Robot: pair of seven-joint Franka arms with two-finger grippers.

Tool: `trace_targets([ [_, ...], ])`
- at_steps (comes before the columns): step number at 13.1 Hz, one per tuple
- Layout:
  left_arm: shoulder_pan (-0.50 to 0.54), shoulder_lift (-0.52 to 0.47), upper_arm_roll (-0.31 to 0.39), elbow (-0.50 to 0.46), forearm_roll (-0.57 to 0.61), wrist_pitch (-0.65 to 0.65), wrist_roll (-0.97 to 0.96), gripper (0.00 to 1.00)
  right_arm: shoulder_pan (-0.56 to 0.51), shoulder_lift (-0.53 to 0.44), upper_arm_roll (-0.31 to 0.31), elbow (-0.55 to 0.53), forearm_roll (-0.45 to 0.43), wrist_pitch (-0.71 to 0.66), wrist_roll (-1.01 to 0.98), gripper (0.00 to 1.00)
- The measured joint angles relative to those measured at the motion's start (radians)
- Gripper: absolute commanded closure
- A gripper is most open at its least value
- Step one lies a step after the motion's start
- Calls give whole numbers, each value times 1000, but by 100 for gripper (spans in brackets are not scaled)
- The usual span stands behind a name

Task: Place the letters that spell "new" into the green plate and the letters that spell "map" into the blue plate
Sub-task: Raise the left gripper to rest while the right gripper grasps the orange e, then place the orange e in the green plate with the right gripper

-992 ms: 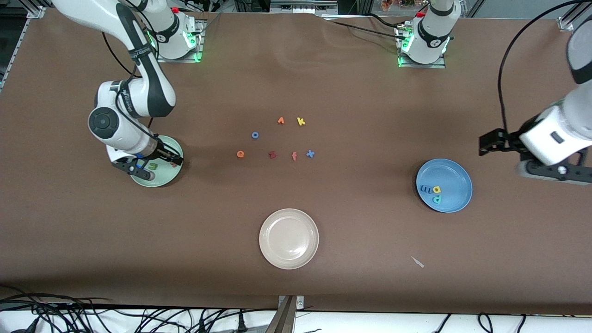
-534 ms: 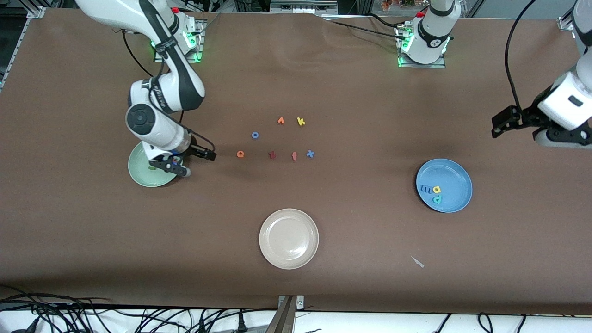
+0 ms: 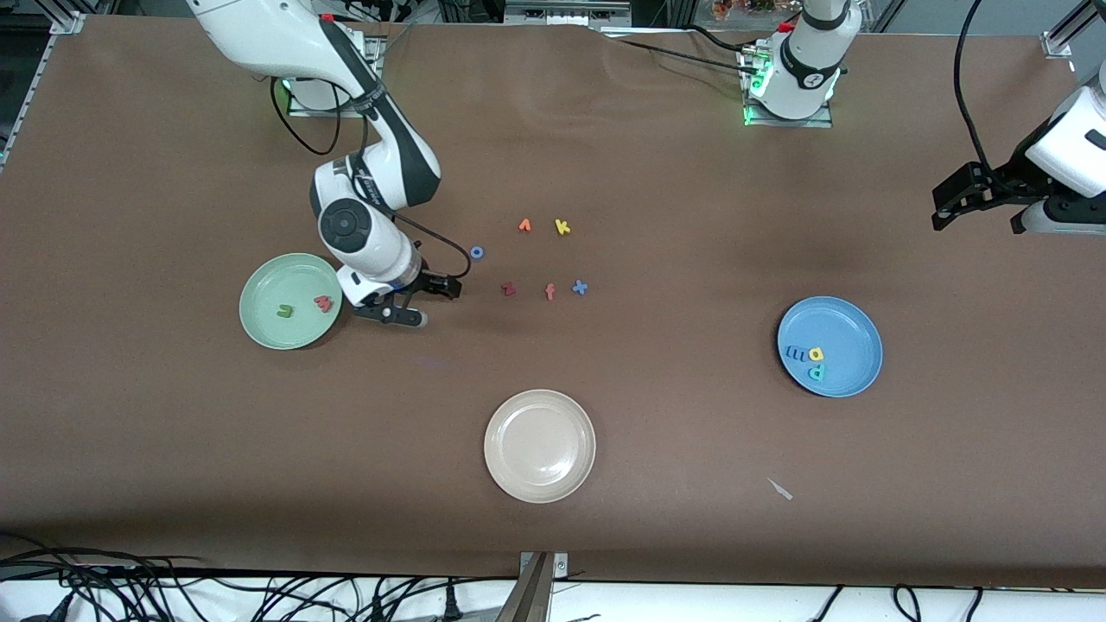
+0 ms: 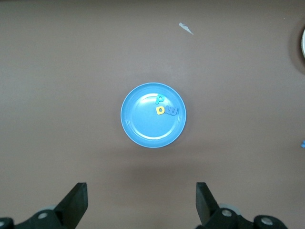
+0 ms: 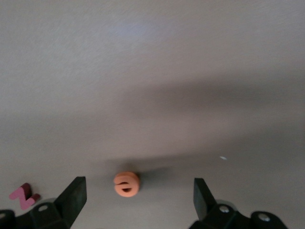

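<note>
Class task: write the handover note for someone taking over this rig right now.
Right gripper: open, empty, over the orange e on the table beside the green plate.
Left gripper: open, empty, waiting high above the blue plate.
Done: blue m, yellow a and teal p in the blue plate; green n and pink w in the green plate.
Left: move the e into the green plate.

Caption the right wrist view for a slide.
Open right gripper hovers over the orange e on the brown table, dark red letter beside.
</note>
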Motion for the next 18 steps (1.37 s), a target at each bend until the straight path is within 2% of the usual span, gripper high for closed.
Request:
trace_targets([
  [5, -1, 0, 9, -3, 0, -28, 0, 0, 16, 53, 0, 11, -1, 25, -9, 16],
  [8, -1, 1, 10, 2, 0, -39, 0, 0, 20, 57, 0, 19, -1, 35, -11, 33],
  [12, -5, 2, 9, 8, 0, -54, 0, 0, 34, 65, 0, 21, -1, 41, -10, 37],
  [18, -10, 2, 9, 15, 0, -72, 0, 0, 35, 64, -3, 21, -1, 38, -10, 58],
])
